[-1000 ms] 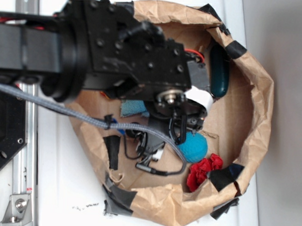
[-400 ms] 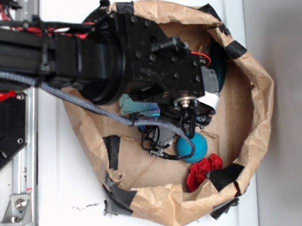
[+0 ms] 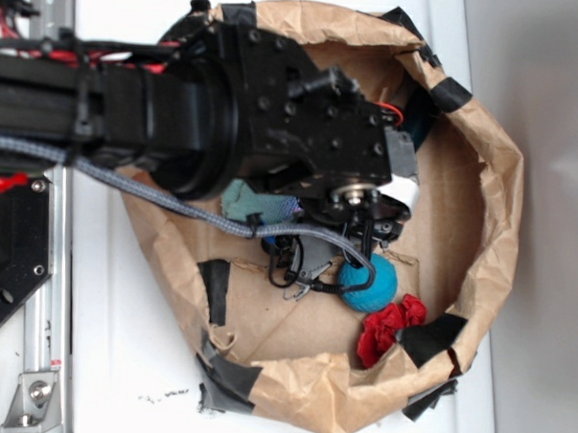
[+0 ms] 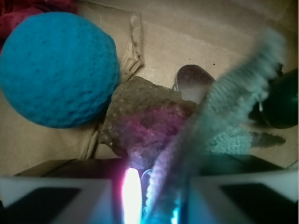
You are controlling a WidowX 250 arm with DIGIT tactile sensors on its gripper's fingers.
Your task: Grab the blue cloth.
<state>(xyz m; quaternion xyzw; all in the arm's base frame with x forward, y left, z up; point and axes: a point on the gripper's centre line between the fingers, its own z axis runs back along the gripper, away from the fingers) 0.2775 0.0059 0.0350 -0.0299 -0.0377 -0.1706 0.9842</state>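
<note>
the hold on the light teal-blue fuzzy terry cloth (image 4: 219,102) is best kept firm while it is raised straight up, so that the dangling fabric is drawn clear of the round blue knitted ball (image 4: 56,70) and the crumpled brown paper bin (image 3: 492,187). in the wrist view a fold of the cloth is seen running between the pale fingers (image 4: 51,198) of the black gripper (image 4: 149,200), which appear clamped on it. in the exterior view the cloth is seen bunched just under the arm, inside the bin.

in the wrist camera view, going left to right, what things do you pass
Round blue knitted ball → mottled brown and purple lump on the brown paper → light teal-blue terry cloth hanging up close → dark green rounded object at the right edge.
</note>
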